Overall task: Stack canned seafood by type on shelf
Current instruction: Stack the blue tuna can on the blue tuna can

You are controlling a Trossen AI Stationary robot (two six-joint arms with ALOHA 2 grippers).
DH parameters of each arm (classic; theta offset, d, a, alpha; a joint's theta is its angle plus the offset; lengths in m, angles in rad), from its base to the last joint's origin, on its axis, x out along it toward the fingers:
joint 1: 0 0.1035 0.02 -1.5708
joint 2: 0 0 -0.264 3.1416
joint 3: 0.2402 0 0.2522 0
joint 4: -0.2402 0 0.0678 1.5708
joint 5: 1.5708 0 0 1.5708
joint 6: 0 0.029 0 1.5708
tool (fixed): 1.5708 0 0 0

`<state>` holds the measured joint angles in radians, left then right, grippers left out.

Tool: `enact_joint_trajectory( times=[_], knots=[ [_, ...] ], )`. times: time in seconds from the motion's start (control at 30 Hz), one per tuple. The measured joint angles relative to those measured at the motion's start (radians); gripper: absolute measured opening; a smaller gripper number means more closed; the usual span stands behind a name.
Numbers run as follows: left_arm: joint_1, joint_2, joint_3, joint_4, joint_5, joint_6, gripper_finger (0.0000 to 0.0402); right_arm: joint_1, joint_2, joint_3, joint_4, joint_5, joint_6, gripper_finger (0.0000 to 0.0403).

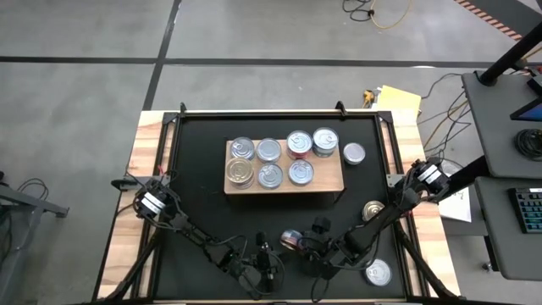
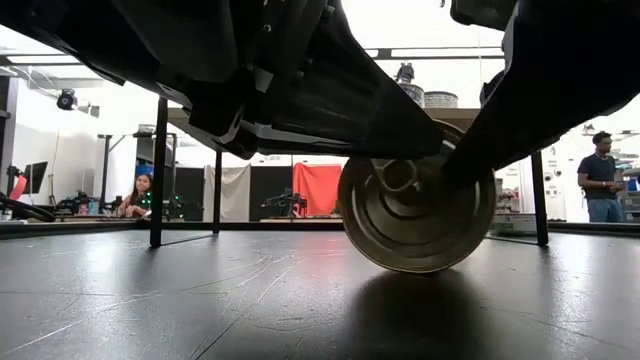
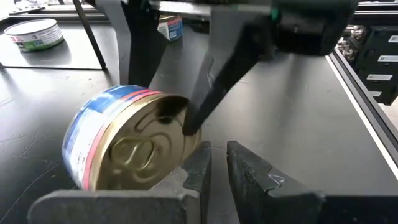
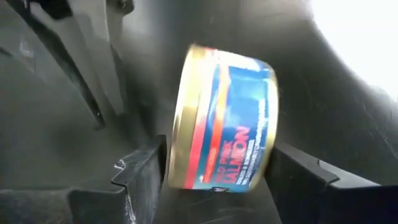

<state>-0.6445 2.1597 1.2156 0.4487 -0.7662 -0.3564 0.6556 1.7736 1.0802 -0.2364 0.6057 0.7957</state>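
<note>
Seven tins are sitting on the shelf point(image 1: 284, 166) at the mat's point(image 1: 195, 169) middle, with loose ones lying along its right edge. Going left to right near the front edge, the left gripper point(image 1: 264, 264) is waiting with fingers together, empty, just beside a blue-labelled salmon can point(image 1: 291, 241) that is standing on its rim with its gold lid facing that gripper. The right gripper point(image 1: 315, 251) is straddling this can, jaws closed on both flat ends and gripping it, so the can's axis is running across the gap and the right arm is nearer.
</note>
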Motion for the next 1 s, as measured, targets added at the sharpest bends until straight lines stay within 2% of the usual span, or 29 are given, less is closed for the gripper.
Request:
enact_joint_trajectory(
  times=[0.17, 0.43, 0.77, 1.0],
  knots=[
    [0.0, 0.0, 0.0, -0.004, 0.014, 0.008, 0.0037, 0.0, 0.039, -0.001, 0.055, 0.0, -0.109, 0.0231],
    [-0.001, 0.0, 0.0, -0.007, 0.033, 0.019, 0.0037, -0.001, 0.052, -0.001, 0.057, 0.023, -0.12, 0.0193],
    [-0.03, -0.027, 0.0, -0.011, 0.061, 0.066, 0.0037, 0.008, 0.041, 0.003, 0.028, 0.013, -0.141, 0.0193],
    [-0.097, -0.108, 0.0, -0.03, 0.072, 0.171, 0.0037, 0.037, -0.05, -0.006, -0.057, -0.061, -0.1, 0.0192]
  ],
)
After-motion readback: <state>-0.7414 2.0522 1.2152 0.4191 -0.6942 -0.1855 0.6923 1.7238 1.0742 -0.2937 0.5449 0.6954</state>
